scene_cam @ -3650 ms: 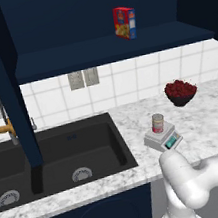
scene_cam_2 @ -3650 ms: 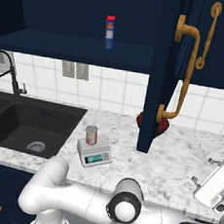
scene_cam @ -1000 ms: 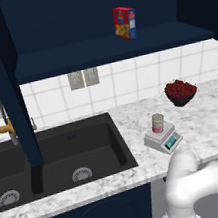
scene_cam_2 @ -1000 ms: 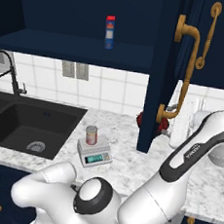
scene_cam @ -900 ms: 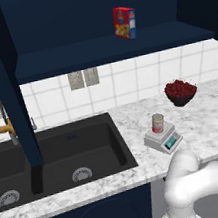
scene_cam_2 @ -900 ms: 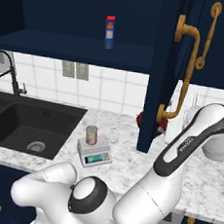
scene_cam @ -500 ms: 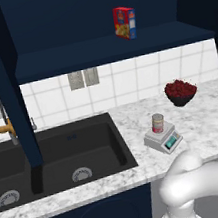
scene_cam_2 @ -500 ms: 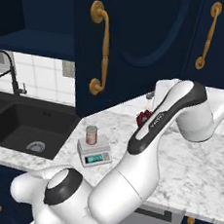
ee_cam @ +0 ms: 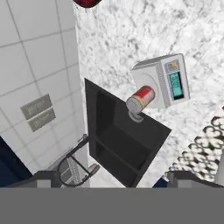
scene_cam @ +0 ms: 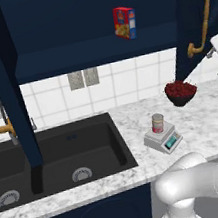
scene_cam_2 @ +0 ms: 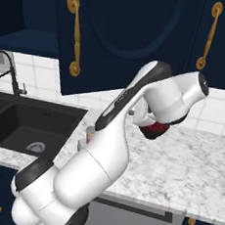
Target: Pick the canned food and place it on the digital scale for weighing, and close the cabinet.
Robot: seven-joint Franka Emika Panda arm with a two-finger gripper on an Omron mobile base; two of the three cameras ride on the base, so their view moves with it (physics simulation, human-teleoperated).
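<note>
With the canned food (scene_cam: 157, 122) already standing upright on the plate of the digital scale (scene_cam: 162, 139), the first half of the job looks done, and the cabinet (scene_cam_2: 122, 37) is what matters now. The scale sits on the marble counter (scene_cam: 204, 119), just right of the dark sink (scene_cam: 54, 159), its teal display facing the front edge, with a bowl of red fruit (scene_cam: 180, 92) behind it near the tiled wall. In the hand view the can (ee_cam: 141, 99) and the scale (ee_cam: 162, 81) lie well away from the camera, so nothing is held. The two dark fingertips (ee_cam: 41, 179) sit far apart at the bottom corners, jaws spread wide and empty.

From the right base view the white arm (scene_cam_2: 134, 112) reaches up beside the navy door with its brass handle (scene_cam_2: 73, 34), and that door appears partly swung across the opening. In the left base view the shelf with the red and yellow box (scene_cam: 125, 22) is open to sight, so the closing is not finished, I'd judge.

The push wants to be steady and flat against the door panel, following its arc toward the frame. Keep the elbow high, clear of the bowl and the scale, so the can isn't knocked off the plate.
</note>
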